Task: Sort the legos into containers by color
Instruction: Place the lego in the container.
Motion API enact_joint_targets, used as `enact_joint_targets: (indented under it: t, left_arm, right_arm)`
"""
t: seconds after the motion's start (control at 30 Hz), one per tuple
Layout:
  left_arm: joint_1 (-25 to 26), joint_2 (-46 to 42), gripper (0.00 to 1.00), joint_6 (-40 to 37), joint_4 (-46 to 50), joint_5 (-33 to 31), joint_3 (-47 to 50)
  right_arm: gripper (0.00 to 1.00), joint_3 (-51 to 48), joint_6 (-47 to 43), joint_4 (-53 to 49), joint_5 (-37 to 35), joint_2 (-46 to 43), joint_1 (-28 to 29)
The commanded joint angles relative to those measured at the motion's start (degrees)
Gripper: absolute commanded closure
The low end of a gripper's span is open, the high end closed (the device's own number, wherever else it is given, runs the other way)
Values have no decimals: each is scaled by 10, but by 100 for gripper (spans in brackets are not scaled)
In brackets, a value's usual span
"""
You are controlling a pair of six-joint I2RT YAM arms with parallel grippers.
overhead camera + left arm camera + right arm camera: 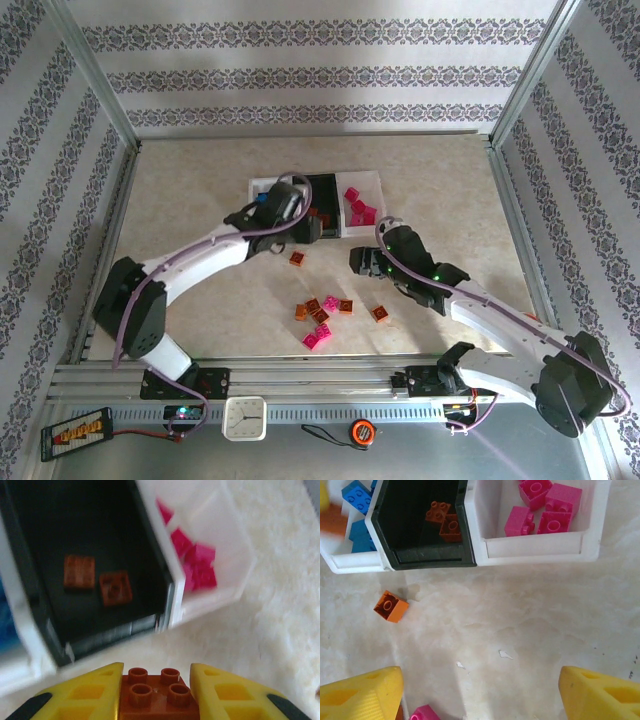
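Observation:
My left gripper (156, 680) is shut on an orange-brown lego (156, 694), studs up, just short of the black container's near wall (107, 635). Two orange-brown legos (115, 587) lie on that container's floor. Pink legos (197, 567) fill the white container to its right (227, 527). From above, the left gripper (303, 228) hangs at the black container's front edge. My right gripper (480, 695) is open over bare table, with a loose orange lego (391, 606) far to its left and a pink lego (425, 713) by its left finger. Blue legos (357, 497) sit in the left white container (355, 566).
Several loose orange and pink legos (322, 310) lie mid-table between the arms, one orange lego (297, 259) nearer the containers and another (380, 313) under the right arm. Metal frame rails (110, 200) border the table on both sides.

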State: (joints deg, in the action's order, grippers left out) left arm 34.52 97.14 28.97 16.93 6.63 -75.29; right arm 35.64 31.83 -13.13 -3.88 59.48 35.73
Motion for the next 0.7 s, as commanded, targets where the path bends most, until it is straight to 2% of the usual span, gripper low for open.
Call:
enact_joint_targets:
  t: [0.0,0.23,0.4,0.47,0.53,0.67]
  left_arm:
    - [-25,77,68,-51,64,-34,-76]
    - [-48,204,68,-67,117,-54,-231]
    - [-55,260,66,-63,135,-49,-296]
    - [-55,275,61,-61,141,-41,-317]
    - [-55,282,51,-57,145,-35,-329]
    - [-55,268,37,-51,139,-23,-328]
  right_arm:
    - [19,-13,12,-17,-14,-24,-7]
    - [19,-29,15,-35,-13,-55,-7]
    - [19,-47,27,-34,0,-65,-7]
    - [19,-55,33,-37,5,-66,-7]
    - [19,-61,40,-40,11,-68,-6]
    - [19,-69,47,-56,12,-77,-4]
